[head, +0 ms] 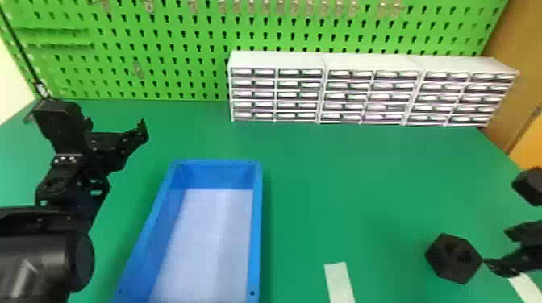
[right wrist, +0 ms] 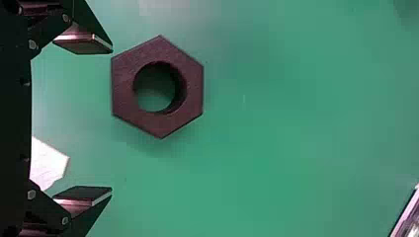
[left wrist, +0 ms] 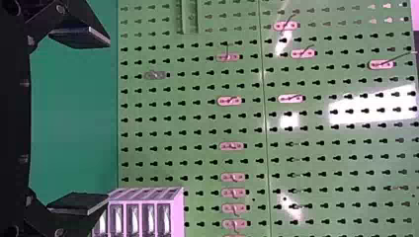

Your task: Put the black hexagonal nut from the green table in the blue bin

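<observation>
Black throughout, rounded and angular.
Has a glossy cylindrical housing (head: 36, 258) on the left arm (head: 74, 193), round metallic screws (right wrist: 31, 194), flat pale-edged finger pads (right wrist: 81, 193).

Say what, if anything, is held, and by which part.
Nothing. The left gripper and right gripper are open; the black nut lies just beyond the right fingers.

Left gripper (head: 86, 120) and right gripper (head: 496, 246), both with fingers wide apart.

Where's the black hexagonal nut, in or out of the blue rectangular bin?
Out: the nut is on the green table, right of the bin.
</observation>
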Robot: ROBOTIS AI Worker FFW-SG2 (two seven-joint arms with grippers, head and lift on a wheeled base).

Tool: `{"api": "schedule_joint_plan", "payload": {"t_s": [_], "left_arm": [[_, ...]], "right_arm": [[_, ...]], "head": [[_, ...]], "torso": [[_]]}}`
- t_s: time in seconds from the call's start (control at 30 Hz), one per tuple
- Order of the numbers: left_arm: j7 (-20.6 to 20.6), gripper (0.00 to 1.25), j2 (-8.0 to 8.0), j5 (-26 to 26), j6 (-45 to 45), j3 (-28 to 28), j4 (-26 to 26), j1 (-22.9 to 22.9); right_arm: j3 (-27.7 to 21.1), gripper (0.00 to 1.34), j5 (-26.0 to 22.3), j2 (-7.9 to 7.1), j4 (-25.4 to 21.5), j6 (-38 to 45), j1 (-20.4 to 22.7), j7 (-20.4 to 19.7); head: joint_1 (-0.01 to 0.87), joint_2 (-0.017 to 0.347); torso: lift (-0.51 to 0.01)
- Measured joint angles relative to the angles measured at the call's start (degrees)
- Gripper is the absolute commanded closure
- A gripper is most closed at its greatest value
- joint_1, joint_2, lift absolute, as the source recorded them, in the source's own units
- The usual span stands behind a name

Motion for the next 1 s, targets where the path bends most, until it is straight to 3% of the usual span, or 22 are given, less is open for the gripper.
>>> {"api": "schedule_joint_plan", "payload": {"t_s": [0.3, 1.0], "left_arm": [[0.01, 0.17, 0.0, -0.04, 0.0, -0.07, 0.0, 0.06], [0.06, 0.17, 0.0, -0.12, 0.0, -0.26, 0.0, 0.07]], "right_arm": [[5.17, 0.26, 3.49, 1.37, -1.23, 0.05, -2.78, 1.57], [10.81, 0.27, 12.43, 4.55, -3.49, 0.97, -2.93, 4.99]], "head": [[0.683, 0.028], [0.683, 0.028]], "torso": [[-0.096], [-0.096]]}}
